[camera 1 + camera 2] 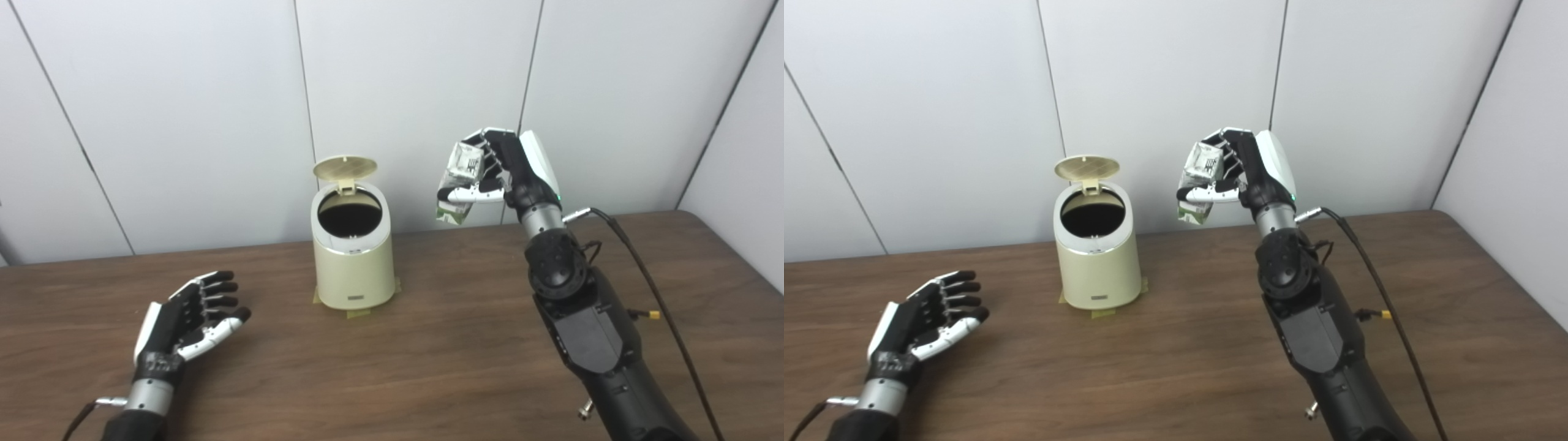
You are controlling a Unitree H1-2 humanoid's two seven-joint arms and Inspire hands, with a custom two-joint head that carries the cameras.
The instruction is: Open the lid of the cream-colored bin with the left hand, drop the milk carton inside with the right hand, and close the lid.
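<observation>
The cream-colored bin (pixel 353 263) stands on the brown table, taped down at its base. Its round lid (pixel 344 167) is flipped up at the back and the dark opening shows. My right hand (pixel 511 168) is raised to the right of the bin, above its rim height, and is shut on a white and green milk carton (pixel 457 182). The carton also shows in the right eye view (pixel 1200 181). My left hand (pixel 193 317) rests low over the table to the left of the bin, open and empty, fingers apart.
The wooden table (pixel 429 355) runs to a rounded right edge near the wall panels. A black cable (pixel 655 294) hangs from my right wrist along the forearm.
</observation>
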